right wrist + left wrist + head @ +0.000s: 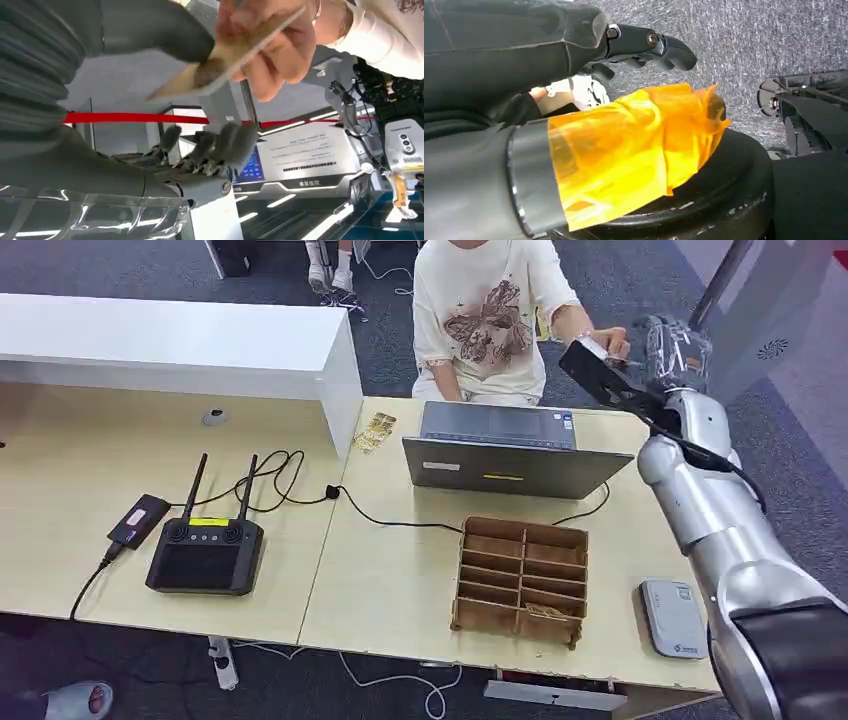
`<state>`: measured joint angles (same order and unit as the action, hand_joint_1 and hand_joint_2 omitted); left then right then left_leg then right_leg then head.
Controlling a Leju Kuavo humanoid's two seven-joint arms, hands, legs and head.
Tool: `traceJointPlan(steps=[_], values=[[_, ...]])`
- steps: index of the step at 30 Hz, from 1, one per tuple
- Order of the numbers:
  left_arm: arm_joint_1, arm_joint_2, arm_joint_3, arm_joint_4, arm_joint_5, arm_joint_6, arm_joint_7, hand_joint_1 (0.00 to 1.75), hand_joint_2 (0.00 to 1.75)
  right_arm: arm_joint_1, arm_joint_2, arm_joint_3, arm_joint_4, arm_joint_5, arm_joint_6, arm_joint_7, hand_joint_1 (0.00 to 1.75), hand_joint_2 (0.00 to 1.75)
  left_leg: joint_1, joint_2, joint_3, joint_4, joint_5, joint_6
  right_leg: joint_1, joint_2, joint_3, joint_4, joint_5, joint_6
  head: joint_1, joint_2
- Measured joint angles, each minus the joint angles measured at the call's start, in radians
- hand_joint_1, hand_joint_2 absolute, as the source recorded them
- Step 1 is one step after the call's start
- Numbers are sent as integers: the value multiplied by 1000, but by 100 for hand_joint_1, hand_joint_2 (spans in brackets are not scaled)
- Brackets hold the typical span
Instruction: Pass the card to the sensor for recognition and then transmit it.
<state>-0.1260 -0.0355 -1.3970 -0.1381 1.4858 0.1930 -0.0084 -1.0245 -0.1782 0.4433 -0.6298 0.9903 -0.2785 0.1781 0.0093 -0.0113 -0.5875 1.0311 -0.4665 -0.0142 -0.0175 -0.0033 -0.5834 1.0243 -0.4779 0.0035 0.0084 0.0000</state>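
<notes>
From the head view, the right arm reaches up and forward past the far right corner of the table (400, 580), its right hand (668, 348) raised beside a seated person (490, 315) whose own hand (605, 340) meets it over a pale card (590, 343). Below and behind that hand stand an open laptop (505, 452), a wooden divider tray (522, 580) and, close by the arm's elbow, a small grey sensor (674, 617); much farther to its left lie a black remote controller with two antennas, a dark phone-like device (138, 520) and trailing cables. The left wrist view has the left hand (644, 45) hanging over grey carpet, dark fingers held open with nothing in them, the thumb wrapped in orange film (634, 150). In the right wrist view the thick grey thumb (165, 30) presses the card (225, 55) from one side while the person's fingers (270, 55) pinch its other end; the robot's darker fingers (220, 147) stand apart from the card, so I cannot tell whether the hand truly holds it.
</notes>
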Motion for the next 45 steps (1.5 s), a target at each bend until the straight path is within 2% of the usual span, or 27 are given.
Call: traceJointPlan(steps=[38, 42, 45], values=[[0, 0, 0, 0, 2, 7, -1, 0, 0, 15, 1, -72, -4, 5, -24, -36, 175, 175, 0, 0, 0, 0, 0, 0, 0, 0, 0, 0, 0, 0, 0, 0], [0, 0, 0, 0, 2, 8, -2, 0, 0, 27, 2, -98, -22, -61, -51, -77, 175, 175, 0, 0, 0, 0, 0, 0, 0, 0, 0, 0, 0, 0, 0, 0], [0, 0, 0, 0, 4, 8, -5, 0, 0, 48, 2, -132, -51, -159, -43, -136, 175, 175, 0, 0, 0, 0, 0, 0, 0, 0, 0, 0, 0, 0, 0, 0]])
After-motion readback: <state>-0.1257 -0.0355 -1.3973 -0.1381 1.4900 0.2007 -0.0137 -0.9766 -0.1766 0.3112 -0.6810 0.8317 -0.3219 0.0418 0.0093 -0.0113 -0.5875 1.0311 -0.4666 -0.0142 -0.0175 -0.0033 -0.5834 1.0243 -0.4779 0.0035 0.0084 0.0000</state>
